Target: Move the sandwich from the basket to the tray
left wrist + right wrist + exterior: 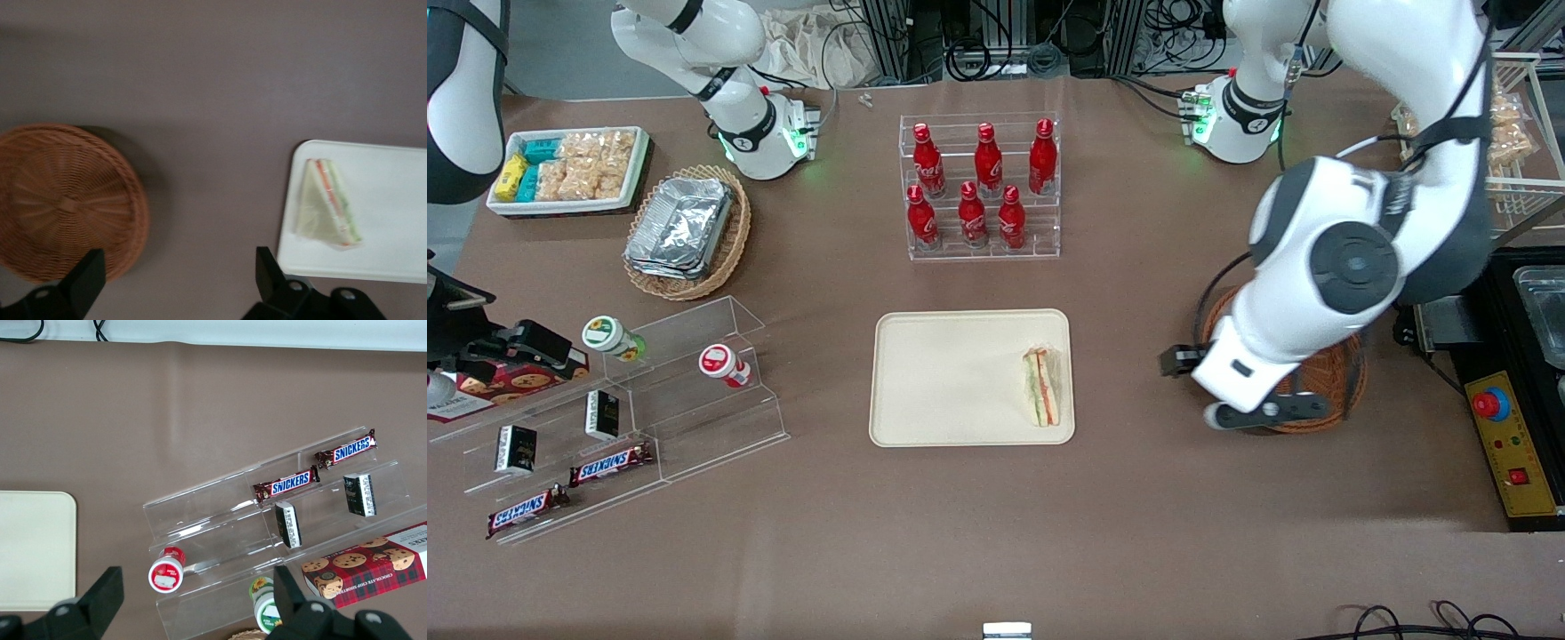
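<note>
The sandwich (1044,386) lies flat on the tray (951,378), tucked close to the rim at the working arm's end, its striped cut edge of green, orange and red showing clearly in the wrist view (330,212). The remaining cream surface of the tray (393,200) is bare, with plenty of open room toward the parked arm's end. Between the tray and the basket (63,200) runs a strip of plain brown table (1120,498), and the table nearer the front camera is also open. The basket (1325,378) holds nothing that I can see in the wrist view; from the front it is mostly covered by the arm. The gripper (177,280) hangs above that strip, over the gap between basket and tray, its 2 dark fingers (83,277) spread wide apart and gripping nothing. Farther from the front camera stands a clear rack with 6 red bottles (980,182).
</note>
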You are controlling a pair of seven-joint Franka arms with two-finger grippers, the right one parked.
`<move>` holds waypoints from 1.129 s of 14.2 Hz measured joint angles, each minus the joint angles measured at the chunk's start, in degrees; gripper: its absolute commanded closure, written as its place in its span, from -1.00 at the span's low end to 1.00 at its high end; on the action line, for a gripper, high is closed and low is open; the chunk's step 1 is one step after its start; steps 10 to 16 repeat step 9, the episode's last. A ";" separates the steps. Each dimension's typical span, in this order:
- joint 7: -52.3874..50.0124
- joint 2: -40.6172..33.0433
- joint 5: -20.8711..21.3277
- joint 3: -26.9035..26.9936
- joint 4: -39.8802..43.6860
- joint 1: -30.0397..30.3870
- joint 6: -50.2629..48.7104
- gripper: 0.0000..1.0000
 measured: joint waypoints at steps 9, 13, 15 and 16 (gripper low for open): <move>38.80 -5.23 -2.36 19.38 -1.40 0.45 -8.69 -1.00; 38.80 -5.23 -2.36 19.38 -1.40 0.45 -8.69 -1.00; 38.80 -5.23 -2.36 19.38 -1.40 0.45 -8.69 -1.00; 38.80 -5.23 -2.36 19.38 -1.40 0.45 -8.69 -1.00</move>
